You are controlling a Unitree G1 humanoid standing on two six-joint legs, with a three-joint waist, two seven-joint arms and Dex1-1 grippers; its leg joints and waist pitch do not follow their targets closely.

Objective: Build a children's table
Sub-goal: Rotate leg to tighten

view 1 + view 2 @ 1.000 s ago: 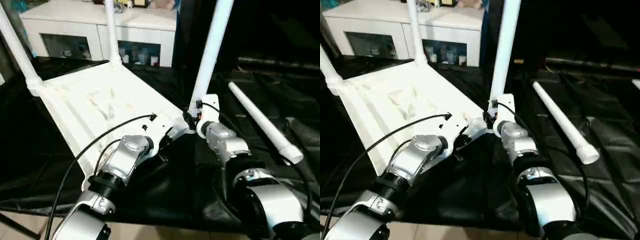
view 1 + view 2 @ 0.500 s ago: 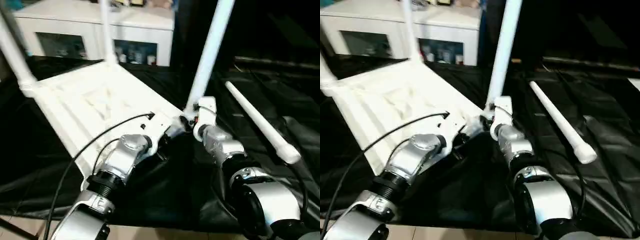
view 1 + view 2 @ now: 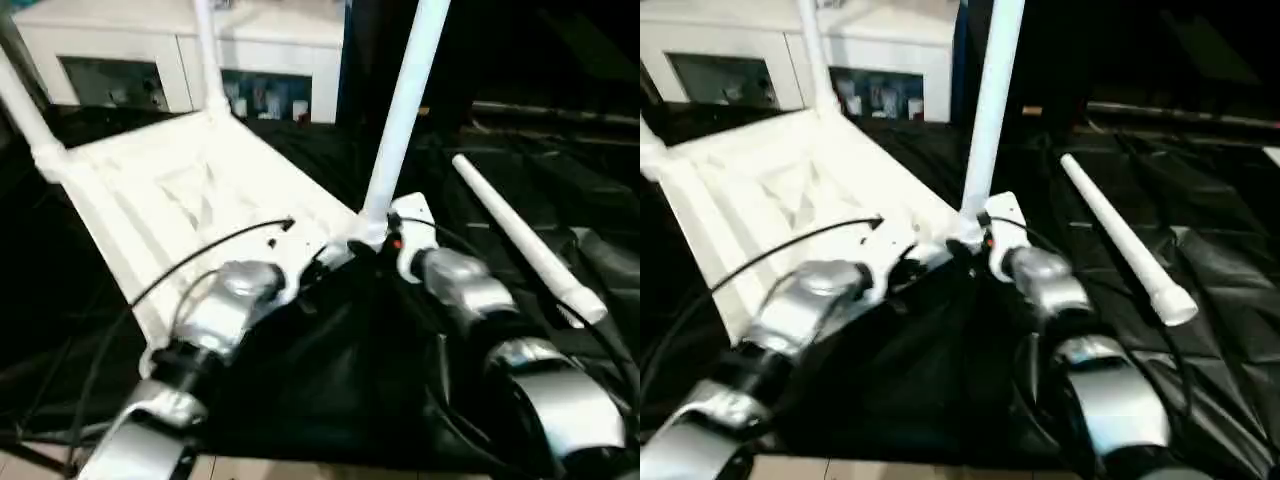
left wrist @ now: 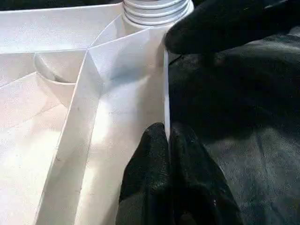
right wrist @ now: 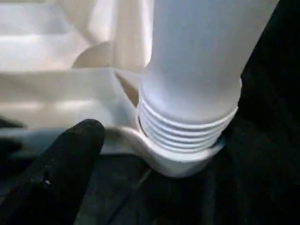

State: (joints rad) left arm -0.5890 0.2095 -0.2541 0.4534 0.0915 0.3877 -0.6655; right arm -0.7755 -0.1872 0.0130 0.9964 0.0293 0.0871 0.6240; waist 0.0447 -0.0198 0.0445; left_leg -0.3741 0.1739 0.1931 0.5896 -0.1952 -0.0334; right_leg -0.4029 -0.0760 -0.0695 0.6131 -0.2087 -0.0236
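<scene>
The white tabletop (image 3: 170, 190) lies underside up on black cloth, ribs showing. Three white legs stand in its corner sockets: one at the back (image 3: 207, 50), one at the left (image 3: 25, 110) and the near right leg (image 3: 400, 120). Its threaded end (image 5: 187, 126) sits in the socket. A fourth leg (image 3: 520, 240) lies loose on the cloth to the right. My left gripper (image 4: 167, 140) is shut on the tabletop's thin rim wall near that socket. My right gripper (image 3: 385, 240) is at the foot of the near right leg, open, with one finger (image 5: 70, 159) standing clear of the threads.
A white cabinet (image 3: 130, 50) with glass doors stands behind the work surface. The black cloth (image 3: 330, 370) is creased and covers the whole surface. Cables run along both silver forearms, one arching over the tabletop's near edge.
My right gripper's fingers have spread apart from the foot of the near right leg. The left gripper keeps its pinch on the rim. The head camera has shifted a little.
</scene>
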